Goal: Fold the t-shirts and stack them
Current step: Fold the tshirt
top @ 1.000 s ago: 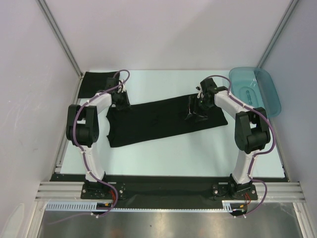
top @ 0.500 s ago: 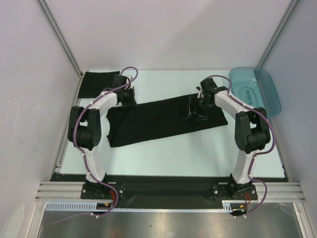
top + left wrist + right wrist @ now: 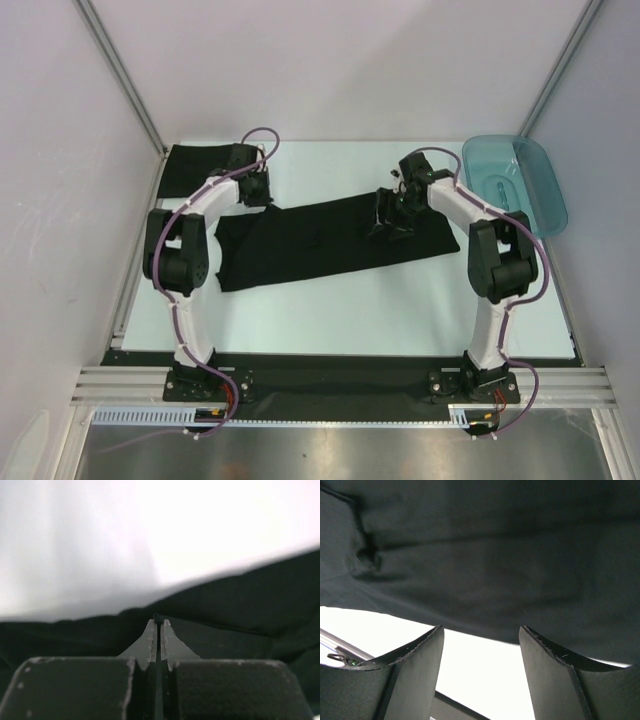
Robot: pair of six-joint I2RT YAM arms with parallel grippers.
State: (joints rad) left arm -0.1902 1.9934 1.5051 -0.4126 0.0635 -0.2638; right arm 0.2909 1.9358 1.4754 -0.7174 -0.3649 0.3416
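One black t-shirt lies spread out flat across the middle of the white table. A second black t-shirt lies folded at the back left corner. My left gripper is at the spread shirt's back left edge. In the left wrist view that gripper is shut, with a thin bit of the shirt's cloth pinched at its tips. My right gripper hovers over the shirt further right. It stands open: only bright table shows between its fingers, and the dark cloth lies just past them.
A translucent teal tray stands at the back right corner, next to the right arm's elbow. White walls and metal posts close in the table on three sides. A black strip runs along the near edge by the arm bases.
The left gripper has closed and shifted toward the back right, onto the shirt's back left edge. The right gripper has moved slightly left and stayed open.
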